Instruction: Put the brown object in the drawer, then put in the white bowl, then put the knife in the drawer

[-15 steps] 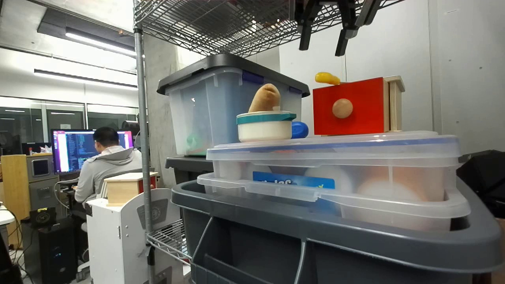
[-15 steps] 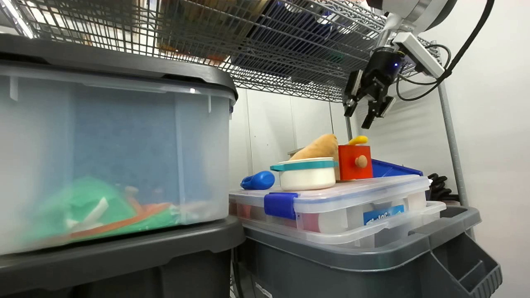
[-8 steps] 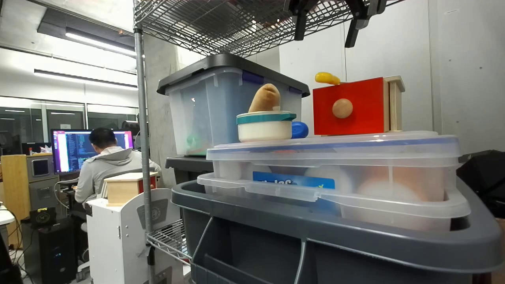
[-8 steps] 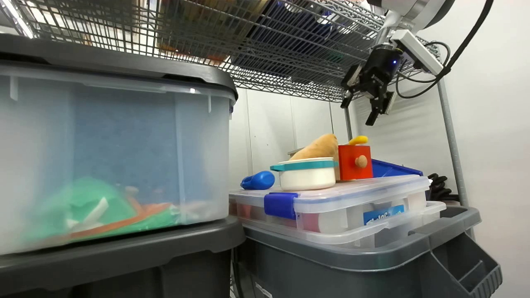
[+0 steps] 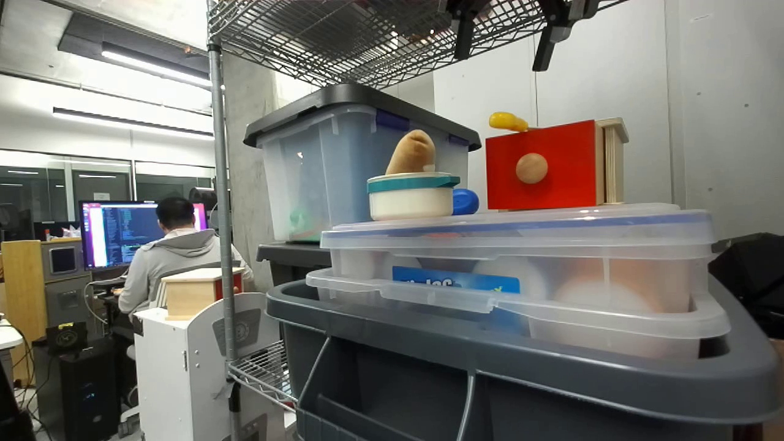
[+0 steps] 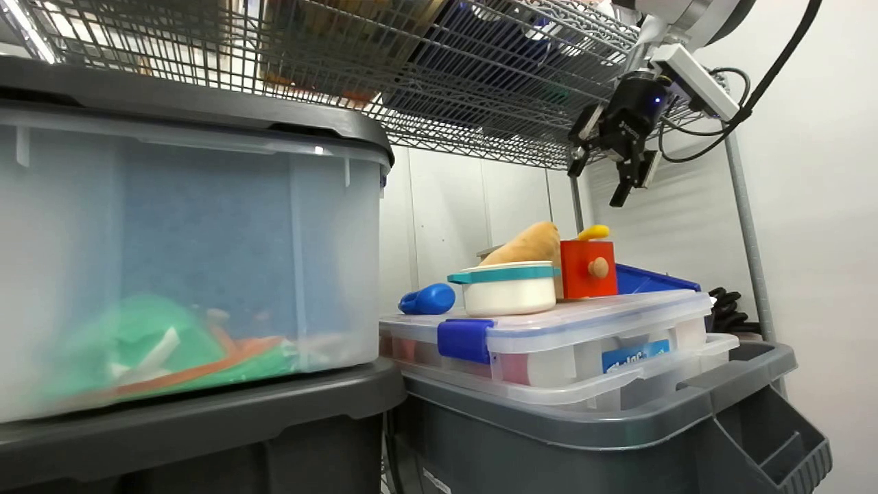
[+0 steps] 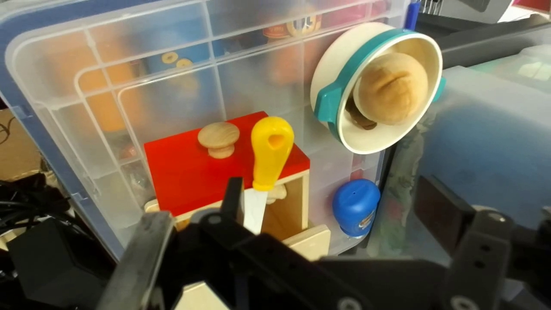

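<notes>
Wrist view shows the fingers (image 7: 443,213) just spread wider, holding nothing; the bun (image 7: 391,88) stays in the bowl (image 7: 331,64), at two o'clock from the drawer (image 7: 185,176), so its grasping seems next.

Over on that tote (image 5: 490,349) rests a lidded tub (image 5: 551,240), and on its lid the bowl (image 5: 411,204) stands left of the drawer (image 5: 557,164) in both exterior views. The bread roll (image 7: 392,88) is in the bowl. Across the drawer's top lies the knife (image 7: 272,150), handle toward the front. Behind the bowl, in an exterior view, stands a storage bin (image 5: 306,171).
</notes>
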`<state>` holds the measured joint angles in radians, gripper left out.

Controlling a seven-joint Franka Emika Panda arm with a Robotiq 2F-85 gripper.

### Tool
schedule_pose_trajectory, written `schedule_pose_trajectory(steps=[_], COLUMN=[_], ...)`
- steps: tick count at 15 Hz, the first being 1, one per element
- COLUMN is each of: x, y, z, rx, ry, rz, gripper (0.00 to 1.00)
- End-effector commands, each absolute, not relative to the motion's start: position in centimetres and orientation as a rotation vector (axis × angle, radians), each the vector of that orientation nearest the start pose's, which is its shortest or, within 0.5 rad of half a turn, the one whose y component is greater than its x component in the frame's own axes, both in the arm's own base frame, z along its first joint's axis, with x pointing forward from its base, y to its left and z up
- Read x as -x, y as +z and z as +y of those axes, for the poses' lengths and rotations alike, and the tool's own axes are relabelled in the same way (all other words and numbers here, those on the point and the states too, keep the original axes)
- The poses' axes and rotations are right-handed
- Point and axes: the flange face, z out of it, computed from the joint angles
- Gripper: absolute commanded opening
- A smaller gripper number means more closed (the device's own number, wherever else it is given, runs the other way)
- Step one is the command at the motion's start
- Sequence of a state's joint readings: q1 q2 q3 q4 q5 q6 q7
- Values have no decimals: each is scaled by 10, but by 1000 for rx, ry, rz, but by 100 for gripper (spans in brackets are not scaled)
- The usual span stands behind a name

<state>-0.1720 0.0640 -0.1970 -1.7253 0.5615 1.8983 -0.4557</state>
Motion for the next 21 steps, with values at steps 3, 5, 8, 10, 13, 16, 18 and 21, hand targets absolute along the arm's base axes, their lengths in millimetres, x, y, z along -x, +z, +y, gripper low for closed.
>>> schedule_pose_trajectory(steps=[3, 5, 8, 10, 13, 16, 18, 21], x=[-568, -564, -556, -547, -530, -508, -493, -471], y=[559, 558, 557, 555, 557, 563, 564, 565], z=[-175, -175, -175, -174, -170, -161, -151, -136], rx=[2688, 2700, 2713, 2723, 2732, 2729, 2735, 2738], ry=[-378, -377, -369, -366, -354, -350, -347, -331], rz=[105, 108, 106, 100, 80, 54, 29, -11], gripper=[100, 100, 100, 100, 100, 100, 100, 100])
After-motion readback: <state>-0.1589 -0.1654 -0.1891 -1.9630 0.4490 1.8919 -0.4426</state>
